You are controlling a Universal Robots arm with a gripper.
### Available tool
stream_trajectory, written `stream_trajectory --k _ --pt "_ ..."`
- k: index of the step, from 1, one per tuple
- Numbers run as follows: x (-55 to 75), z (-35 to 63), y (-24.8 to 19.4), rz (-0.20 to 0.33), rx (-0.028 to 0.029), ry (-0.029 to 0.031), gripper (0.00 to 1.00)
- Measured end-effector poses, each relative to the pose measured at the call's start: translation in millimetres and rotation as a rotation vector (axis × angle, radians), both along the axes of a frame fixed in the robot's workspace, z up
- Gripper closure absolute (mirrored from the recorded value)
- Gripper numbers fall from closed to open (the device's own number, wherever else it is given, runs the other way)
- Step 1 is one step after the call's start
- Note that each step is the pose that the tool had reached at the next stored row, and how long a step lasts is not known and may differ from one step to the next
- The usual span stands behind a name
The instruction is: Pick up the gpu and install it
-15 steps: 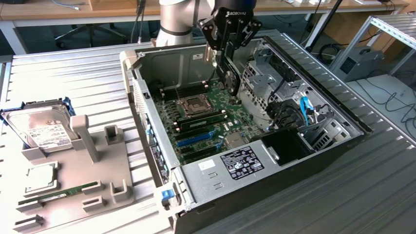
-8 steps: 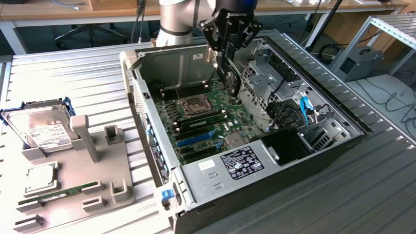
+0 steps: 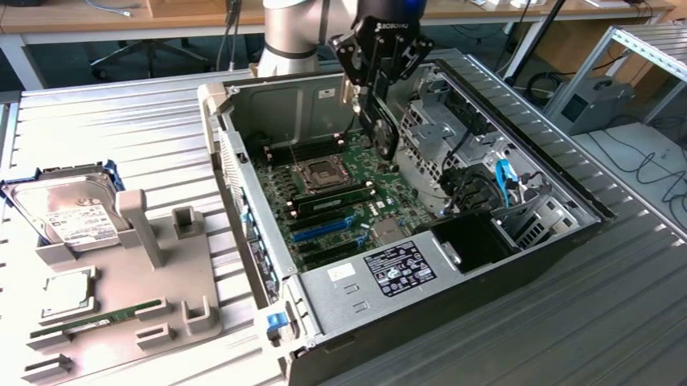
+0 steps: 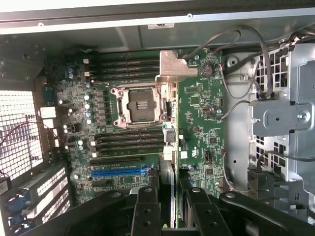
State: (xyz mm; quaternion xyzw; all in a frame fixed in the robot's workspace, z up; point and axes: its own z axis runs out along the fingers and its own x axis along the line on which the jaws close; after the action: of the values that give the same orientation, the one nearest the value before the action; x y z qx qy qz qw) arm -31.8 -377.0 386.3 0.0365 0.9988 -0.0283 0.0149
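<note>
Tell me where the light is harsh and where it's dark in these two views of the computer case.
Exterior view: even room light, a pale sheen on the ribbed table, the gpu just a dark shape. Wrist view: the perforated panel blows out white; the motherboard is evenly lit.

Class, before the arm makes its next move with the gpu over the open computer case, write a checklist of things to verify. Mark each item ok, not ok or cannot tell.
1. Grip on the gpu: ok. The gripper has its jaws closed on the card, which is held edge-on.
2. Card over the open case: ok.
3. The blue slot is free: ok. Nothing is plugged into it.
4. Card seated: not ok. It hangs above the motherboard.
5. Card lined up with the blue slot: cannot tell.
</note>
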Motion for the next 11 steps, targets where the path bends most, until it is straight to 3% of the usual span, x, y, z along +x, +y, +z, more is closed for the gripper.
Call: stream_trajectory --k 8,11 --pt "1.6 -1.9 0.0 0.000 -0.0016 0.0000 0.74" --pt "5.8 -8.8 0.0 0.000 -0.0058 -0.0001 0.74"
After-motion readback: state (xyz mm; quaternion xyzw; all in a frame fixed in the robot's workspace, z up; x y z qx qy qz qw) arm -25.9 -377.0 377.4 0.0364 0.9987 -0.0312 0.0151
